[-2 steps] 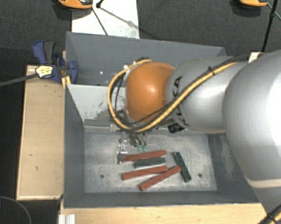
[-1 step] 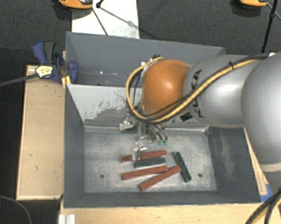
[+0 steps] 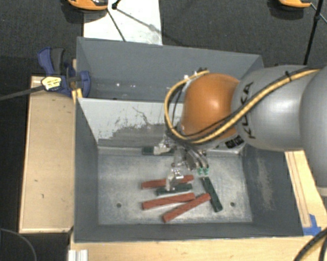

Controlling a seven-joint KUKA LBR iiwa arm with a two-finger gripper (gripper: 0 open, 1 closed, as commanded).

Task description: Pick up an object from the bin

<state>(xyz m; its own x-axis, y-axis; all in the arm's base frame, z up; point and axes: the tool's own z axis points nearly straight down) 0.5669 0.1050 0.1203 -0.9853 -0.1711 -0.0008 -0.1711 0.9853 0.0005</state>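
The claw (image 3: 176,181) hangs low near the middle of the bin (image 3: 86,162), pointing straight down, its tip over the middle part of the upper red bar (image 3: 154,183). A short green bar (image 3: 169,192) lies tucked against that bar. Whether the claw is apart or together cannot be told, nor whether it touches the bar, because the wrist above hides the tip's working faces. The vertical pose suits flat things on a flat floor: a bar lying down offers only its long sides to a pinch from above. The upper red bar is the likely target, as it lies directly under the tip. Two more red bars, the middle red bar (image 3: 168,201) and the lower red bar (image 3: 186,207), lie closer to the bin's front edge, fanned out and nearly touching at their right ends. A long green bar (image 3: 211,193) lies slanted just right of them. The crowding matters, since a pinch at the upper bar's middle could catch the short green bar too. The arm (image 3: 283,116) comes in over the bin's right edge, and its orange cover (image 3: 208,105) sits over the back of the floor.
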